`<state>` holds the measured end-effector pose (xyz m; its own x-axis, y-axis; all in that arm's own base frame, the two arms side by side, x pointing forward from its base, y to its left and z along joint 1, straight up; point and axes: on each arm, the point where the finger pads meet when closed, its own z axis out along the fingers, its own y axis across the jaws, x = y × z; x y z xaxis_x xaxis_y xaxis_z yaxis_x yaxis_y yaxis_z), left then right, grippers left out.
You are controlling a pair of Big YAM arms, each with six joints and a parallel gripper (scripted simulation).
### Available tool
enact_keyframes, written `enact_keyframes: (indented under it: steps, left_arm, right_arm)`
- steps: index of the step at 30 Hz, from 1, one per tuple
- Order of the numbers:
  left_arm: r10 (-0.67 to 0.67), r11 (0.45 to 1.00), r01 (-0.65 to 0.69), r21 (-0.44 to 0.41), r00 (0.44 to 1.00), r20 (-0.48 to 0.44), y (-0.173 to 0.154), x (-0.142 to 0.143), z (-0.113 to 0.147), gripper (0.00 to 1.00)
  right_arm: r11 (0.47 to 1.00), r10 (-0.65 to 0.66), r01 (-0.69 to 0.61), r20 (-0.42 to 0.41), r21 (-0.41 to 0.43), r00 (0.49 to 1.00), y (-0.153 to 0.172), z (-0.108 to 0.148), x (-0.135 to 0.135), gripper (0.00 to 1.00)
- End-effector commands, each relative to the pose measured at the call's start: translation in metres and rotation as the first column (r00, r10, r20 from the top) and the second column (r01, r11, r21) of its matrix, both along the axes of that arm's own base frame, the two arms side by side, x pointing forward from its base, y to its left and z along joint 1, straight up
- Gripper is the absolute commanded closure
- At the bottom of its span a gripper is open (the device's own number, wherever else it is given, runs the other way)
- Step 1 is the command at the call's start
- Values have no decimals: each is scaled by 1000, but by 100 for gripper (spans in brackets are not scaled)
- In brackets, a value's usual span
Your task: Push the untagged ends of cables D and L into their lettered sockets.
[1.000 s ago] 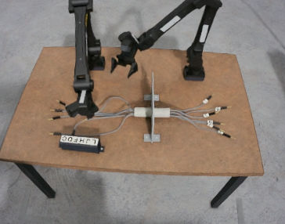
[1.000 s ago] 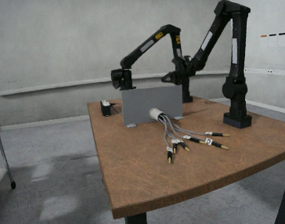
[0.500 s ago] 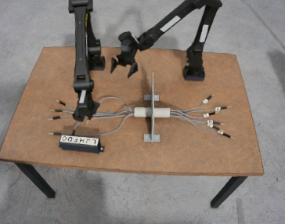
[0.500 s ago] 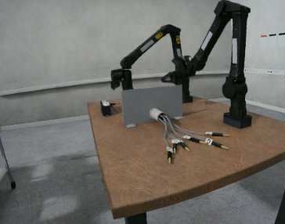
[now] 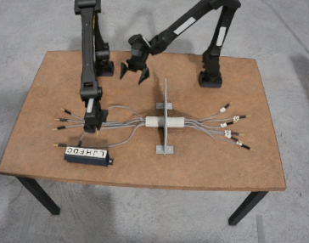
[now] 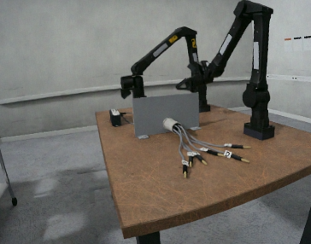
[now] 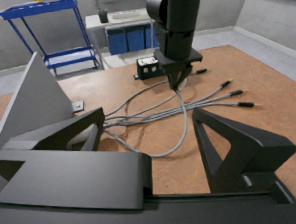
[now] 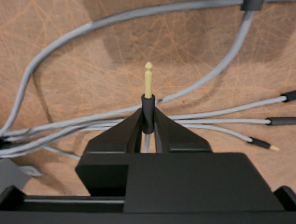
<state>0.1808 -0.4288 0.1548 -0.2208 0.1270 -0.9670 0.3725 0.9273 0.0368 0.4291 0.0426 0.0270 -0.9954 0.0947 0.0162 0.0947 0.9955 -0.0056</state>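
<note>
The dark junction box (image 5: 87, 155) with the letter strip lies near the table's front left; it also shows in the left wrist view (image 7: 148, 67). Several grey cables run through the white conduit (image 5: 165, 122). Their tagged ends (image 5: 231, 125) fan out on the right, and the untagged plugs (image 5: 63, 120) lie on the left. My right gripper (image 5: 92, 124) is shut on an untagged plug (image 8: 148, 100) with a yellow tip, held just above the cable bundle, behind the box. I cannot tell which cable it is. My left gripper (image 5: 135, 70) is open and empty, raised at the back of the table.
An upright grey panel (image 5: 165, 115) on two brackets crosses the table's middle, and the conduit passes through it. The arm bases (image 5: 210, 78) stand at the back edge. One loose plug (image 5: 58, 145) lies just left of the box.
</note>
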Motion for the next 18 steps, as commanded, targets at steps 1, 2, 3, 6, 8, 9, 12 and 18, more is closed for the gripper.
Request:
enact_keyframes:
  steps: [1,2,3,6,8,9,12,18]
  left_arm:
    - [4,999,-4,-49,1000,-1,-11,0,15,0]
    - [4,999,-4,-49,1000,-1,-11,0,15,0]
    - [4,999,-4,-49,1000,-1,-11,0,15,0]
    - [4,999,-4,-49,1000,-1,-11,0,15,0]
    - [4,999,-4,-49,1000,-1,-11,0,15,0]
    - [4,999,-4,-49,1000,-1,-11,0,15,0]
    - [4,999,-4,-49,1000,-1,-11,0,15,0]
    - [4,999,-4,-49,1000,-1,-11,0,15,0]
  right_arm:
    - [1000,-7,6,41,10,999,30,-1,38,94]
    - [1000,-3,2,41,10,999,35,-3,42,94]
    - [1000,1,-2,41,10,999,40,-5,45,94]
    - [1000,13,-14,33,8,999,48,-8,50,94]
    - [1000,27,-27,31,8,999,46,-9,52,94]
    - [1000,27,-27,31,8,999,46,-9,52,94]
    - [1000,25,-25,50,10,998,44,0,54,94]
    - [1000,26,-26,21,6,999,38,-9,63,94]
